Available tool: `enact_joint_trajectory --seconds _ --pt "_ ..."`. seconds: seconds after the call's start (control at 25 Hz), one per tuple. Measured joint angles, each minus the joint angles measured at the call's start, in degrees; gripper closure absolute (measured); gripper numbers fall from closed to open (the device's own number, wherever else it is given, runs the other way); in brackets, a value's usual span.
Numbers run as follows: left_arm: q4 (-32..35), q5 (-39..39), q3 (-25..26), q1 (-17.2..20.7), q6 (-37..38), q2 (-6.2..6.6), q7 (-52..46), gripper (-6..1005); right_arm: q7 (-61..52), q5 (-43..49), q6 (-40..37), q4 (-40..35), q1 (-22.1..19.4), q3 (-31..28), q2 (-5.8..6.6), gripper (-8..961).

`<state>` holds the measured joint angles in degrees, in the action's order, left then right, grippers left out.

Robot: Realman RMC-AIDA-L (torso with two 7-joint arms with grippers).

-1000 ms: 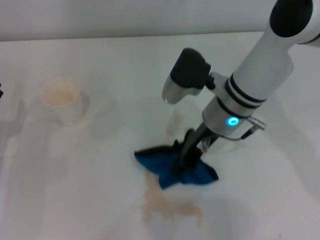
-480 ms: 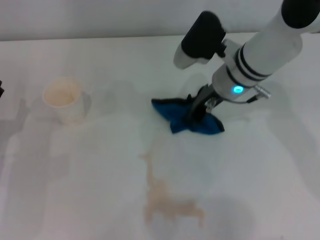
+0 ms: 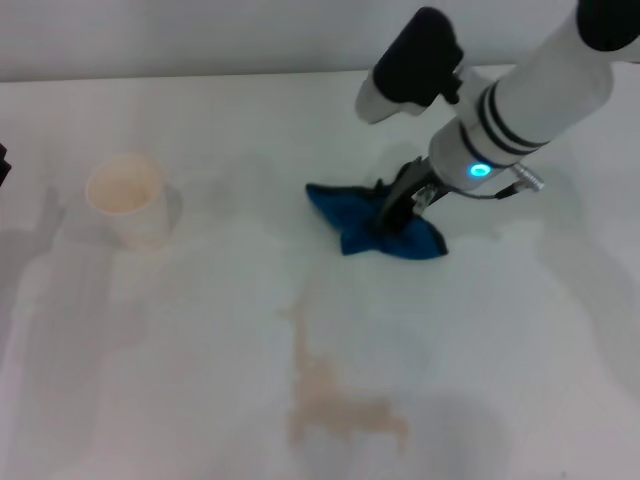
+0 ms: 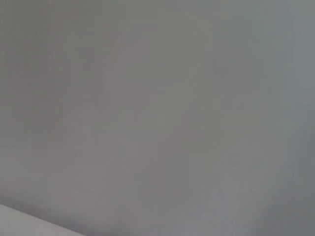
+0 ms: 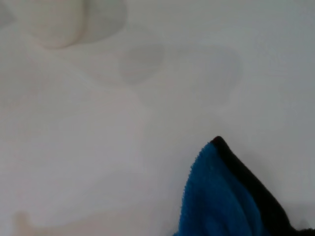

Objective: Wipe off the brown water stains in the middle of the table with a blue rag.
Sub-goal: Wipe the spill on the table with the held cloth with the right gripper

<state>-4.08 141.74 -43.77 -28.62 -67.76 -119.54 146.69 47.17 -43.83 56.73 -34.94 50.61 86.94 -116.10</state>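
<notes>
The right pincer (image 3: 392,222) grips the crumpled royal-blue cloth rag (image 3: 375,232) on the plain white bench (image 3: 180,380), well towards the far edge; the pale tan-brown lobed stain (image 3: 335,400) near the front edge remains unwiped

The head view looks forward and down on the counter (image 3: 180,400) from high up. The right wrist view sits close above it; both share the rag (image 3: 375,228) (image 5: 221,201) and cup (image 3: 125,198) (image 5: 56,22). The left wrist view faces a blank grey surface.
</notes>
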Motion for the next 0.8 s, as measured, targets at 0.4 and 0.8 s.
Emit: enact_joint_trajectory --seconds 0.4,0.8 --pt "0.04 0.03 0.0 -0.69 0.09 0.01 0.0 107 10.86 -18.41 5.41 -0.61 1.51 11.38 -0.12 839" --pt "0.04 -0.05 0.0 -0.67 0.09 0.01 0.0 108 15.13 -23.55 14.08 -0.85 2.16 19.88 -0.09 839"
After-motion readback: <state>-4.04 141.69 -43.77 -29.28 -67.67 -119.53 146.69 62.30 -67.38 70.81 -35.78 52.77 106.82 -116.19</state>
